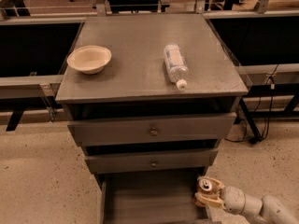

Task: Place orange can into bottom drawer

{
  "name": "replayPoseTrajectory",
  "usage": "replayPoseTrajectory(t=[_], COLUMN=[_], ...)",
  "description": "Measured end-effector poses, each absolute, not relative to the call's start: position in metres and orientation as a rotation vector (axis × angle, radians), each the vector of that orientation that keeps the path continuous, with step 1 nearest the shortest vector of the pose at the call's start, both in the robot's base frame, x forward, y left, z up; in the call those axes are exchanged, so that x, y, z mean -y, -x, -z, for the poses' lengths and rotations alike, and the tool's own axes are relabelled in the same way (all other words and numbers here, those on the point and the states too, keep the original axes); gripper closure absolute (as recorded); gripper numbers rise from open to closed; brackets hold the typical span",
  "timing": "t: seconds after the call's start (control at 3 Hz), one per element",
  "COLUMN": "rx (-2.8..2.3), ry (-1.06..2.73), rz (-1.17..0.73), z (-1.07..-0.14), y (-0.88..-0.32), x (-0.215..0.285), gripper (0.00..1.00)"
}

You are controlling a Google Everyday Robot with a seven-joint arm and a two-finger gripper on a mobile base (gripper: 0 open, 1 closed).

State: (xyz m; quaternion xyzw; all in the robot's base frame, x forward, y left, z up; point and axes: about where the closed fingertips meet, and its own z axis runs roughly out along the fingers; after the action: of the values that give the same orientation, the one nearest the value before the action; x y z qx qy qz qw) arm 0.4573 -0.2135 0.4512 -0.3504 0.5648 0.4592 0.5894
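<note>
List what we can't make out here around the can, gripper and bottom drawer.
Camera view only:
- orange can: sides partly hidden by the gripper, which is closed around it at the drawer's right edge; the top and parts of the side show.
- bottom drawer: front cut off by the lower picture edge.
- Can height above the drawer floor: not readable from this angle.
- arm: cut off at the lower right corner.

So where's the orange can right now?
Low on the right of the camera view, the gripper holds the orange can at the right edge of the open bottom drawer.
</note>
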Motion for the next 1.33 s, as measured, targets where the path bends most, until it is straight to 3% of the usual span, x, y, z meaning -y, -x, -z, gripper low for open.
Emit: replayPoseTrajectory(t=[1.33], rx=[-1.240], ry=[0.823], rz=[-0.791], z=[-0.411], y=[-0.489], x=[0.182], gripper=[1.00])
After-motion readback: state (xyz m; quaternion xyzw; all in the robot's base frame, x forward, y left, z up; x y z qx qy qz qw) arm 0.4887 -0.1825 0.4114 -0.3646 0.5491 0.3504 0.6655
